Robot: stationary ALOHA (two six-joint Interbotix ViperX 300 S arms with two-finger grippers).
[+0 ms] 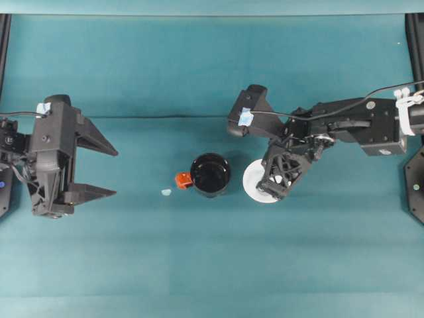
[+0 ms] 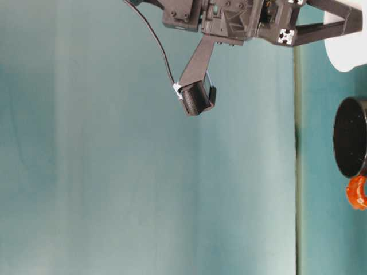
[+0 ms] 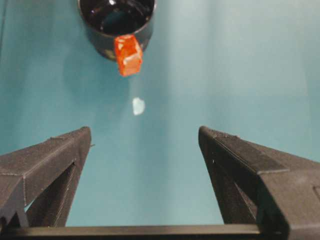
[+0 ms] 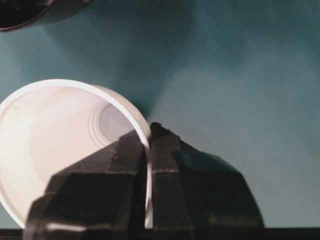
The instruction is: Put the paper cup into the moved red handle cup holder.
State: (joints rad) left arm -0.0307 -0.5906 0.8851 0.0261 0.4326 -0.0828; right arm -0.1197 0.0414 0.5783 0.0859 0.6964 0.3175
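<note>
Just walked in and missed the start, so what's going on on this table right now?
The right gripper has pinched the rim of the white paper cup, one finger inside and one outside, just right of the black red handle cup holder. The holder sits empty, its handle pointing toward the left gripper, which is open and idle.
</note>
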